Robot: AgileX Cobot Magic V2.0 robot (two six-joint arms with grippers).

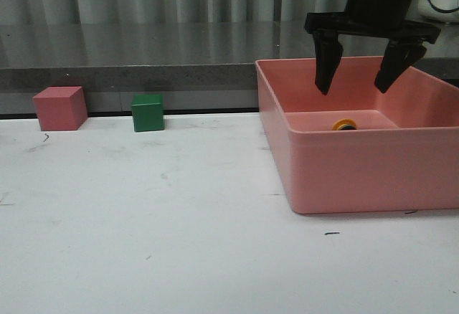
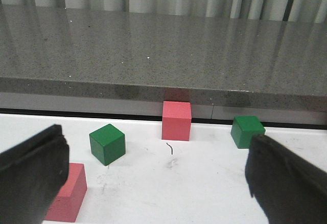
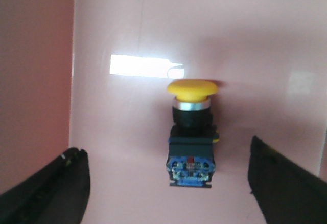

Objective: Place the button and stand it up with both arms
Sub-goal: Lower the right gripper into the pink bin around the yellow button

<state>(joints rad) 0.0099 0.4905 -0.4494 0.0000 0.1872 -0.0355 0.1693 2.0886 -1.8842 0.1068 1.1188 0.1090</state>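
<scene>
Your button [image 3: 190, 132] lies on its side on the floor of the pink bin [image 1: 344, 178], directly below and between the wide-spread fingers of the right gripper [image 1: 366, 81], long axis crosswise to their closing line; the left gripper [image 2: 153, 183], wide too, is far off

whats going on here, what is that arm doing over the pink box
The right gripper hangs open above the pink bin, lined up over the yellow-capped push-button that lies on its side on the bin floor. It has not touched the button yet. The left gripper is open too, holding nothing, and faces the pink cubes and green cubes on the white table. Nothing has been picked up so far.
</scene>
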